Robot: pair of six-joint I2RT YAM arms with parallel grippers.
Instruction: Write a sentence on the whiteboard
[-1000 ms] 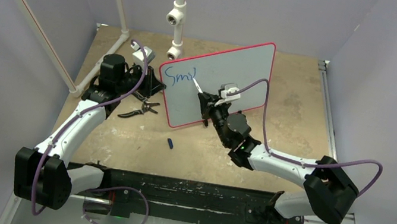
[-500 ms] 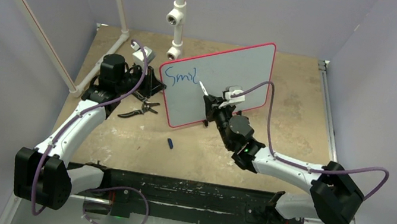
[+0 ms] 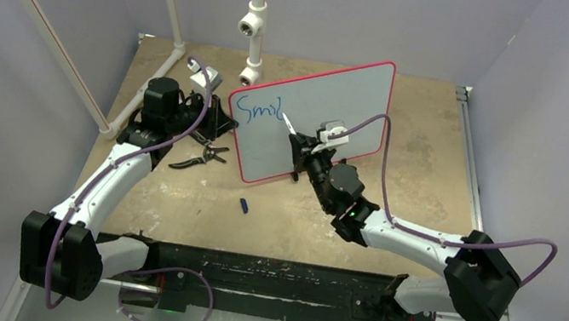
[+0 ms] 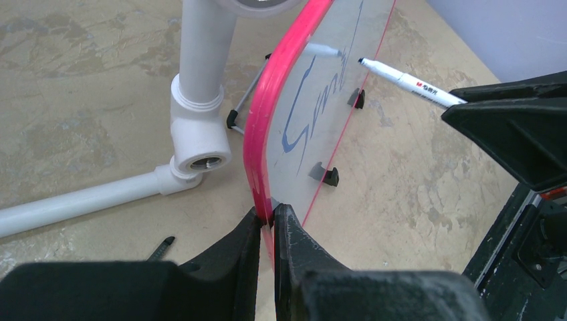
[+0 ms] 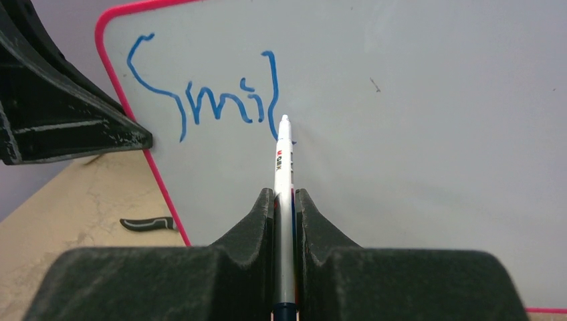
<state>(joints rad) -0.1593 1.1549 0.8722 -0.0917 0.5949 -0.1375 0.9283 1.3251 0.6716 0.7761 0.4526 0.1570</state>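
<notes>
tightly, right claw (image 5: pixel 285 195) clamps marker (image 5: pixel 283 150).

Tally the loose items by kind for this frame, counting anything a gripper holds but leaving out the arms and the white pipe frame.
whiteboard: 1
marker: 1
pliers: 1
small dark blue piece, possibly a cap: 1
Total: 4

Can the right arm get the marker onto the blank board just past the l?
Probably yes. The right gripper holds the marker with its tip by the last letter, the whiteboard beyond is bare, and the left gripper clamps its edge.
</notes>
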